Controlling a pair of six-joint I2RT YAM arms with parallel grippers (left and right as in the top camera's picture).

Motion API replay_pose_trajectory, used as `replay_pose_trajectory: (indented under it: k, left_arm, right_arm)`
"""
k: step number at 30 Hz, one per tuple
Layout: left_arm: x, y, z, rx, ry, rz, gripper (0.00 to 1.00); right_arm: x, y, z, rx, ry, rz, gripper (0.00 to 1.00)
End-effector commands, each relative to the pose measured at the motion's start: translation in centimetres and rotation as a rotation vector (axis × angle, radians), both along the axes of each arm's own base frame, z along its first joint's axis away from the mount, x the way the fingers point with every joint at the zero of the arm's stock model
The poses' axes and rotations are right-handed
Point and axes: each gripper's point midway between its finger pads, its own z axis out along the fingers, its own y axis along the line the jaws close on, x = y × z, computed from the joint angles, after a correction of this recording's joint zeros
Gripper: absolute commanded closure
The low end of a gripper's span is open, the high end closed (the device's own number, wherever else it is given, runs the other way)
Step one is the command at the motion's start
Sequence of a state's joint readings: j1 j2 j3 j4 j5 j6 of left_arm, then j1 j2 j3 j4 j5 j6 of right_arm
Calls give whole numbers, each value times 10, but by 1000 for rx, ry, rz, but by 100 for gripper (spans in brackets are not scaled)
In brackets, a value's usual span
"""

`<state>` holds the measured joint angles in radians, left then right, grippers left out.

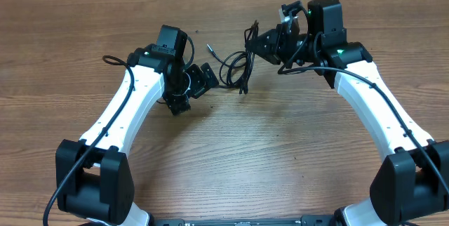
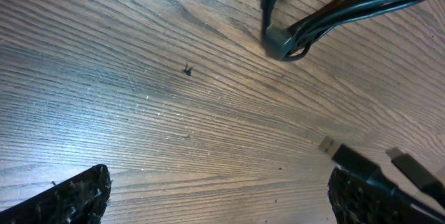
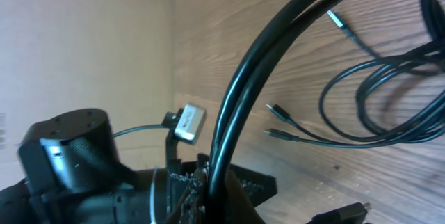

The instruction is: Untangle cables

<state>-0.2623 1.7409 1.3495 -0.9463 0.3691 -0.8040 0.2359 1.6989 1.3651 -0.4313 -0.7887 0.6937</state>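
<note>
- Wood-grain table (image 1: 231, 156) fills your view, and a plain beige wall (image 3: 83, 43) stands beyond its edge.
- Your right gripper (image 1: 262, 45) is clamped tight on a bundle of the cables (image 1: 238, 68) at mid-table, likely as an anchor so the loops can be drawn apart.
- Your left gripper (image 1: 203, 78) gapes wide and empty, low beside the loops, probably ready to pick a strand.
- Loose plugs (image 2: 341, 153) lie by its finger.

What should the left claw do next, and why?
Probably ease the open left claw toward the silver-tipped plug lying beside its finger and close on it. The right claw is shut on the cables, so holding a free end may let loops be drawn apart.
</note>
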Motion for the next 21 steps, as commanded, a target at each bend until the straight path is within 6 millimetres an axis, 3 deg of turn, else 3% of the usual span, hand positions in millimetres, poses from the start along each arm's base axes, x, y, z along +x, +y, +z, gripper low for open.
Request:
replay_pose_trajectory:
  k: [1, 9, 14, 21]
  left_arm:
    - [3, -2, 13, 4, -60, -44, 0]
    - [-8, 1, 10, 26, -47, -124, 1]
    - [-8, 0, 11, 18, -44, -122, 1]
    - [-14, 1, 10, 22, -21, -125, 3]
  right_arm:
    - [10, -8, 20, -39, -98, -41, 96]
    - [25, -12, 20, -86, -150, -112, 96]
    - [34, 11, 33, -61, -231, -122, 96]
    - [48, 48, 28, -102, -336, -176, 96]
